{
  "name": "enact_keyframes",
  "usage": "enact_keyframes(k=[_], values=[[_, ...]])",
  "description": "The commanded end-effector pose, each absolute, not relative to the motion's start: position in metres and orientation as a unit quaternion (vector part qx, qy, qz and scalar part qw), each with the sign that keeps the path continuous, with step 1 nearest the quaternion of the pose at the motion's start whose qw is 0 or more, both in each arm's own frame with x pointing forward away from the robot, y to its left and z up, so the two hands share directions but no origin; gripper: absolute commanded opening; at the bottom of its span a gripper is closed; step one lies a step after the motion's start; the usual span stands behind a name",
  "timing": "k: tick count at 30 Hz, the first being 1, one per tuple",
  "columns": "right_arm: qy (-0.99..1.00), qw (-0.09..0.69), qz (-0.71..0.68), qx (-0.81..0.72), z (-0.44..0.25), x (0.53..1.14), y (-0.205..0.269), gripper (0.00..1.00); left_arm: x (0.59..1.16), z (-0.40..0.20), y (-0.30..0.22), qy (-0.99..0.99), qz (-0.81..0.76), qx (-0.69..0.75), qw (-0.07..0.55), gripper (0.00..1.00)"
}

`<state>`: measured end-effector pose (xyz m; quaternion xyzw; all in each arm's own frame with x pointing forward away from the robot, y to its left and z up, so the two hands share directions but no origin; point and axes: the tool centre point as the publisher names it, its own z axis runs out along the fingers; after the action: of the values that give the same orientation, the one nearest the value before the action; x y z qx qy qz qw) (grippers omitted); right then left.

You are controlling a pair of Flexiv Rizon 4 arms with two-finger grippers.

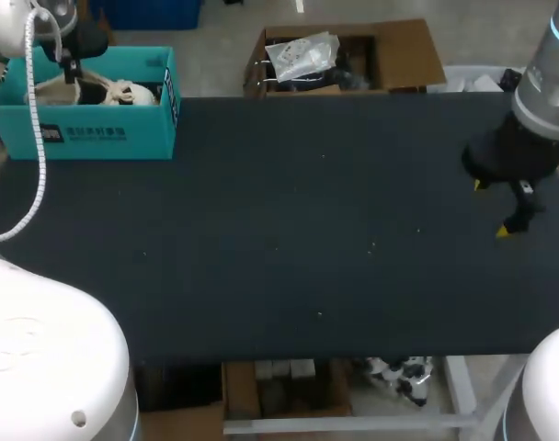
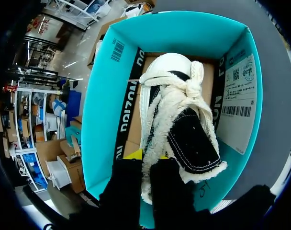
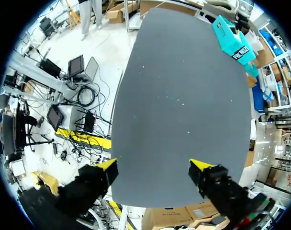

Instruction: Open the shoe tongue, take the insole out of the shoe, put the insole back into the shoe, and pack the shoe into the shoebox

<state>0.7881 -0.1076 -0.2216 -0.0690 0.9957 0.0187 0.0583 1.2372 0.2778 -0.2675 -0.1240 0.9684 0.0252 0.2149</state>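
Last step, packing: shoe point(image 2: 184, 124) lies in box point(image 2: 107, 96), far left of desk point(image 1: 289, 230). Your left fingers point(image 2: 124, 191) nearly closed, pinching shoe's near rim. Right fingers point(image 3: 95, 179) wide apart, empty, over desk's right. Next, you release and lift left arm clear.

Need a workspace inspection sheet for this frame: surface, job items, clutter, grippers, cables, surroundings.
surface: dark table, flat, mostly bare.
job's things: teal shoebox at the far left corner, open; shoe lying inside it; insole not seen separately.
clutter: a few pale specks on the table.
grippers: left gripper over the shoebox, shut on the shoe's fleecy rim; right gripper open above the table near its right edge, holding nothing.
cables: white coiled cable hanging along the left arm, beside the shoebox.
surroundings: nothing seen reaching over the table.
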Motion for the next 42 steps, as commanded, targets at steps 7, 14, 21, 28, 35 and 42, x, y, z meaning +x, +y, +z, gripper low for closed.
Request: enact_keyframes(k=[7,14,21,28,35,42], values=[[0.996,0.057,0.018,-0.069,-0.221,0.788,-0.108,1.0,1.284,-0.314,0.278,0.98,0.035,-0.142,0.138,0.08],[0.996,0.057,0.018,-0.069,-0.221,0.788,-0.108,1.0,1.28,-0.313,0.272,0.981,0.036,-0.133,0.134,0.66],[0.996,0.057,0.018,-0.069,-0.221,0.788,-0.108,1.0,1.261,-0.264,0.267,0.974,0.017,-0.141,0.178,1.0],[0.996,0.057,0.018,-0.069,-0.221,0.788,-0.108,1.0,1.237,-0.205,0.255,0.97,0.006,-0.156,0.186,1.0],[0.996,0.057,0.018,-0.069,-0.221,0.788,-0.108,1.0,1.2,-0.172,0.241,0.963,0.014,-0.214,0.161,1.0],[0.996,0.057,0.018,-0.069,-0.221,0.788,-0.108,1.0,1.17,-0.159,0.225,0.958,0.049,-0.21,0.187,1.0]])
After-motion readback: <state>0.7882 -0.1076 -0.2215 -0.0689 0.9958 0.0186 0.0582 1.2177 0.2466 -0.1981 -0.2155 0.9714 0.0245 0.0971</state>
